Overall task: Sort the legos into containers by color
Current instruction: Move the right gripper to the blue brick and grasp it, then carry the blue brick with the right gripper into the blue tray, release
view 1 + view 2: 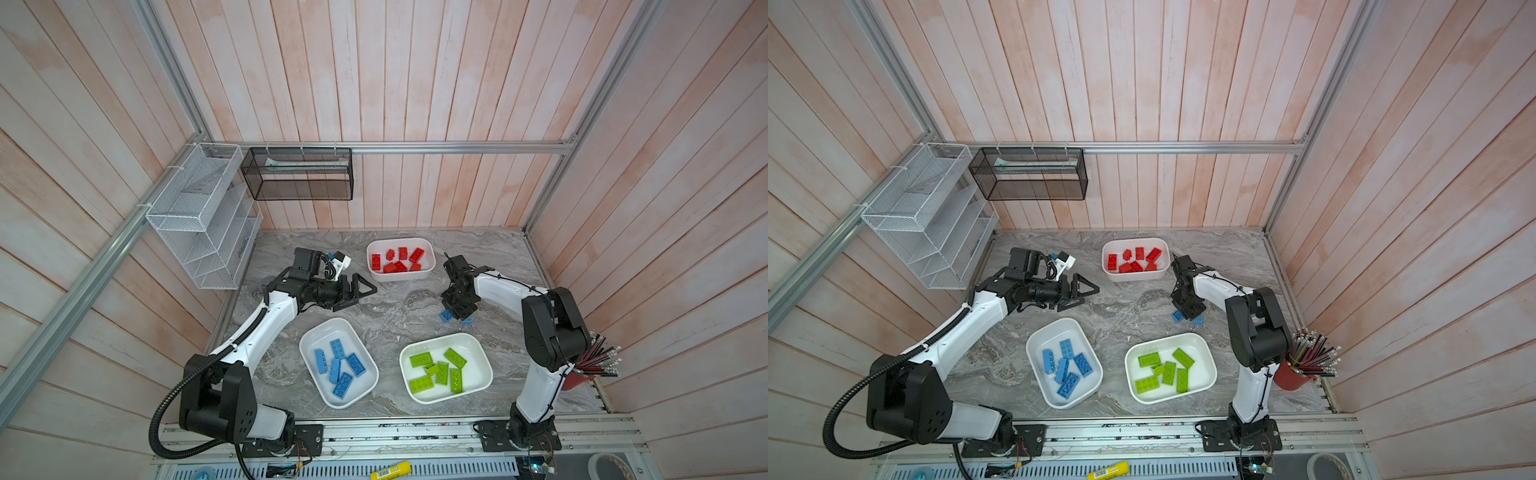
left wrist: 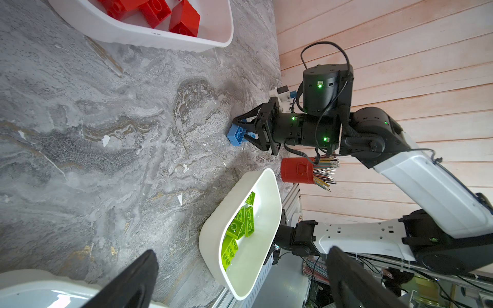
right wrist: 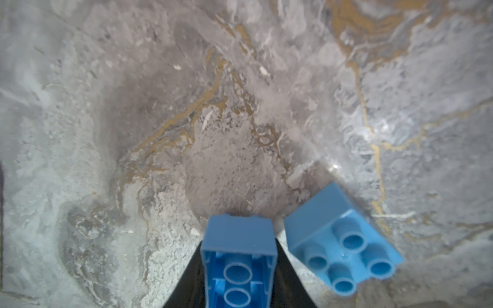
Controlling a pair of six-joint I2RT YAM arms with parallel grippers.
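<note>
The marble table (image 1: 399, 299) carries everything, and the green tub (image 1: 440, 338) near its front edge is the anchor here; its lime bricks (image 1: 442, 372), six or so, overlap, so the count is unsure. The blue tub (image 1: 332, 321) sits just left of the green tub and holds blue bricks (image 1: 336, 369); the red tub (image 1: 399, 240) lies well behind the green tub by the back wall, its red bricks (image 1: 401, 266) piled and hard to count; the left wrist view cuts this tub off. The red pencil cup (image 1: 1292, 376) stands right of the green tub, partly hidden by the right arm in both top views. The left gripper (image 1: 360, 297) hovers behind and left of the green tub, jaws wide apart and empty; its fingers (image 2: 133, 277) are blurred and cropped in its own camera. The right gripper (image 1: 457, 319) stands just behind the green tub's far rim, jaws clamped on a held brick (image 3: 237, 240), blue, hollow side toward the wrist camera; from above it is almost wholly covered, and whether it touches the marble I cannot tell. A loose brick (image 3: 344, 240), blue, square and four-studded, lies just beside it, a narrow gap between them.
</note>
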